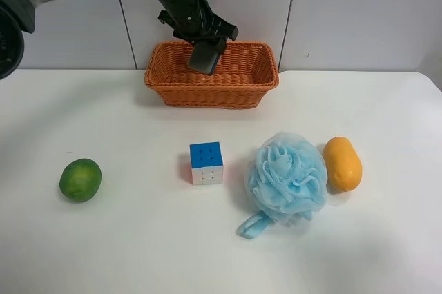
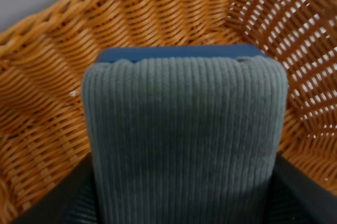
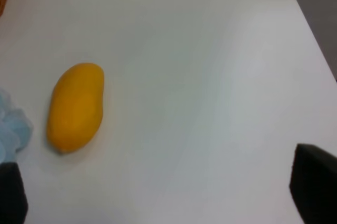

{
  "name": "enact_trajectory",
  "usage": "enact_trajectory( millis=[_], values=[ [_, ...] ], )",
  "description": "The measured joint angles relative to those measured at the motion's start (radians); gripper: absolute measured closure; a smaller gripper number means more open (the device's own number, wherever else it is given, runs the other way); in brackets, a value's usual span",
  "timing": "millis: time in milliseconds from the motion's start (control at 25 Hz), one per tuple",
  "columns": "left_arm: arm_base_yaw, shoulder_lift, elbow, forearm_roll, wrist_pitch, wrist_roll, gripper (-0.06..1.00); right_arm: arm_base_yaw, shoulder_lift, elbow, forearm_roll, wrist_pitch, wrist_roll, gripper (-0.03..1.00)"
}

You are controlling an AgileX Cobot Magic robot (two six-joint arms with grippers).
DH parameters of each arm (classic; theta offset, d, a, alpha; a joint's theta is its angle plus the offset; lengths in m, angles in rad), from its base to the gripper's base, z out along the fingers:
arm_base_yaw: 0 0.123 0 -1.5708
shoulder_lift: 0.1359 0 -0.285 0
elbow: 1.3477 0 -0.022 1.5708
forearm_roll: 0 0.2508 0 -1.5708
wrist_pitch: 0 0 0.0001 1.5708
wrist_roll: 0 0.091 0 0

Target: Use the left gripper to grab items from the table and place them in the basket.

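Note:
My left gripper (image 1: 204, 44) is shut on the grey block with a blue base (image 1: 206, 58) and holds it above the inside of the wicker basket (image 1: 207, 90). In the left wrist view the block (image 2: 184, 140) fills the middle between the black fingers (image 2: 303, 197), with the basket's woven wall (image 2: 52, 119) behind it. On the table (image 1: 138, 246) lie a green fruit (image 1: 80, 180), a puzzle cube (image 1: 206, 163), a pale-blue pouf (image 1: 286, 177) and an orange mango (image 1: 342, 163). My right gripper (image 3: 162, 187) is open above the table, near the mango (image 3: 75, 107).
The basket stands at the table's far edge against a white tiled wall. The table's right edge (image 3: 310, 29) shows in the right wrist view, as does part of the pouf (image 3: 10, 129). The right arm is out of the exterior high view.

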Motion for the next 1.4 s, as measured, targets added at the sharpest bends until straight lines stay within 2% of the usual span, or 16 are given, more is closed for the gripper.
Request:
enact_trajectory(
  millis=[480,520,680,760,1120,1280,1400],
  values=[
    [0.0,0.053,0.0,-0.017,-0.046,0.011,0.38,0.0,0.0,0.0,0.0,0.0,0.0,-0.02],
    [0.0,0.053,0.0,-0.02,-0.049,0.011,0.35,0.0,0.0,0.0,0.0,0.0,0.0,-0.02],
    [0.0,0.054,0.0,-0.026,-0.057,0.012,0.03,0.0,0.0,0.0,0.0,0.0,0.0,-0.02],
    [0.0,0.054,0.0,-0.028,-0.057,0.012,-0.02,0.0,0.0,0.0,0.0,0.0,0.0,-0.02],
    [0.0,0.013,0.0,-0.03,-0.037,0.013,-0.05,0.0,0.0,0.0,0.0,0.0,0.0,-0.02],
    [0.0,-0.054,0.0,-0.024,0.022,-0.001,-0.05,0.0,0.0,0.0,0.0,0.0,0.0,-0.02],
    [0.003,-0.112,0.0,-0.018,0.105,-0.027,-0.05,0.0,0.0,0.0,0.0,0.0,0.0,-0.02]
  ],
)
